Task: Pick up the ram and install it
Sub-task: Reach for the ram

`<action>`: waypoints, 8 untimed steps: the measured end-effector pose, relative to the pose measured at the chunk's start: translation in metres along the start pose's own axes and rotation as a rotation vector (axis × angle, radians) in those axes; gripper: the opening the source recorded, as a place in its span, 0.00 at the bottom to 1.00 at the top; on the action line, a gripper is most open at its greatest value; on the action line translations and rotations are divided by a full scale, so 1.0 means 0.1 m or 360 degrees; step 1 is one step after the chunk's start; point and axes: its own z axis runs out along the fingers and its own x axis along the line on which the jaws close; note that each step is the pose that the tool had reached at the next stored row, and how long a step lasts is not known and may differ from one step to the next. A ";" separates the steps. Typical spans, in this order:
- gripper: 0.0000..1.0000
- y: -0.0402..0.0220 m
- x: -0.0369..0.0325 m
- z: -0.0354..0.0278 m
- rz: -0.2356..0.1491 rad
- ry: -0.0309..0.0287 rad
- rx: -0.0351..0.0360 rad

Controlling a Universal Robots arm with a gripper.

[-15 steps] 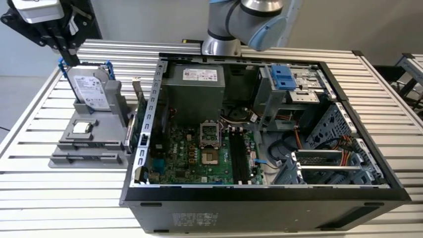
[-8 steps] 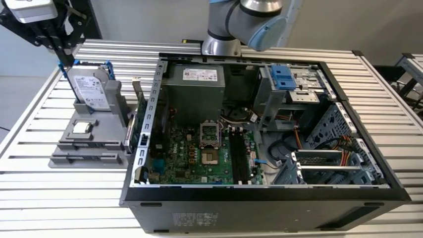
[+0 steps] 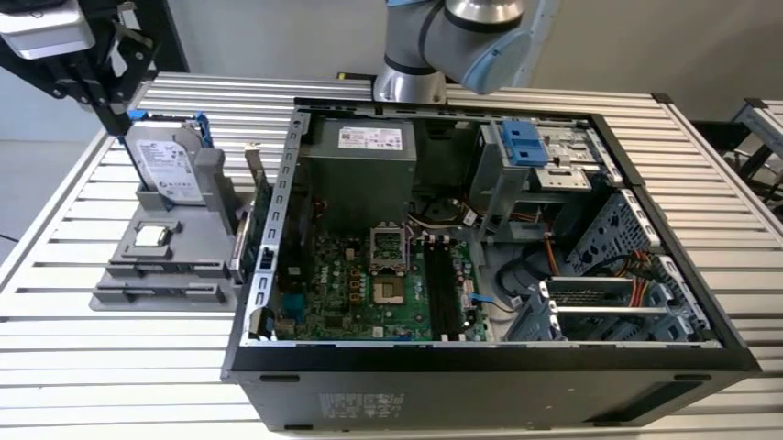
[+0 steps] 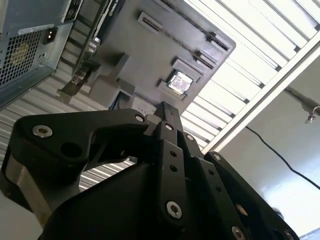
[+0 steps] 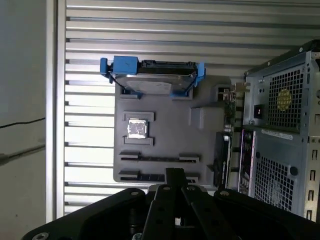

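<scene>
One CPU (image 5: 150, 176) rests in the gray fixture (image 5: 170, 135) beneath the tool (image 5: 175, 174).

The black gripper (image 4: 167, 114) is looming in the frame's foreground, pointing toward a grey holder (image 4: 145, 52) that is carrying a square silver chip (image 4: 180, 82) near the centre, with a vented computer case (image 4: 25, 50) standing beside it on the slatted table (image 4: 250, 65).

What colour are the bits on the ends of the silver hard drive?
Blue. The rails on the hard drive show best in the first wrist view.
</scene>
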 end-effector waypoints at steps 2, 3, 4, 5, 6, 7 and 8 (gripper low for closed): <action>0.00 -0.061 0.006 0.000 0.0002 0.00001 0.0000; 0.00 -0.089 0.009 0.001 0.0002 0.00001 0.0000; 0.00 -0.118 0.012 0.002 0.0003 -0.00001 0.0000; 0.00 -0.144 0.015 0.003 0.0004 -0.00001 0.0000; 0.00 -0.169 0.019 0.004 0.0005 -0.00002 0.0000; 0.00 -0.194 0.022 0.006 0.0006 -0.00002 0.0000; 0.00 -0.215 0.025 0.008 0.0007 -0.00002 0.0000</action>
